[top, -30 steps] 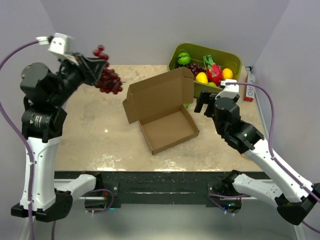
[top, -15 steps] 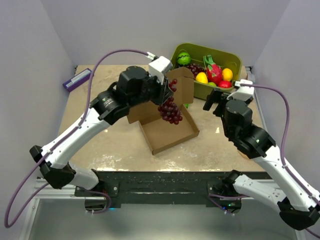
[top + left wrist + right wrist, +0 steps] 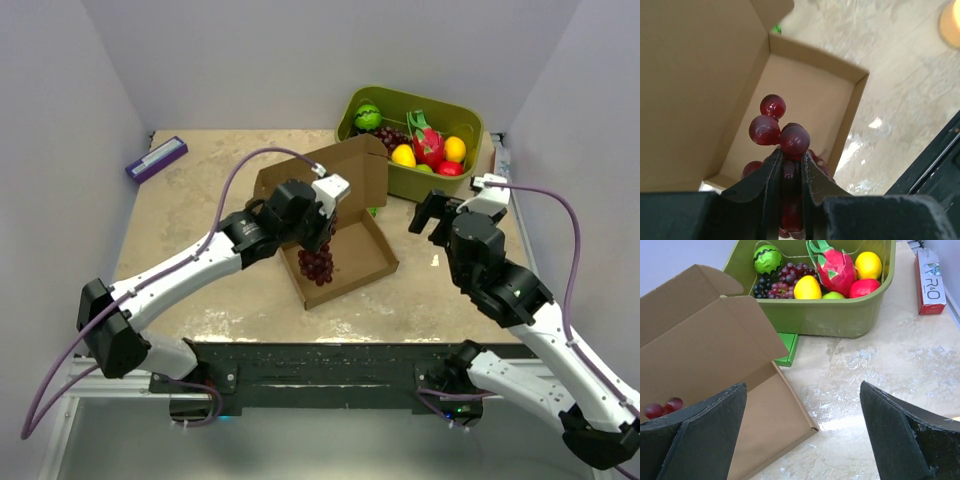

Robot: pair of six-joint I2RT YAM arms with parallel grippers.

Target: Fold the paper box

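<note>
The paper box (image 3: 352, 252) lies about in the middle of the tabletop (image 3: 190, 215). It is open: the shallow tray rests flat, and the lid stands up along the far-left side of the tray, with a flap sticking out at each end of it.

The left arm reaches over from the near left. The left fingers (image 3: 774, 167) are narrow and pinch a bunch of dark red grapes (image 3: 765, 129). The bunch hangs over the left part of the tray; I cannot tell if the lowest grapes touch the cardboard floor.

The right fingers (image 3: 732, 400) are spread wide and hold nothing. They are just to the right of the box, above bare tabletop, and they do not touch it.

At the far right stands an olive-green bin (image 3: 468, 122) with fruit in it, among them a pink dragon fruit (image 3: 834, 267) and a lemon (image 3: 807, 287). A small flat green box (image 3: 788, 347) lies between the bin and the lid. A purple object (image 3: 156, 158) lies at the far left edge.
</note>
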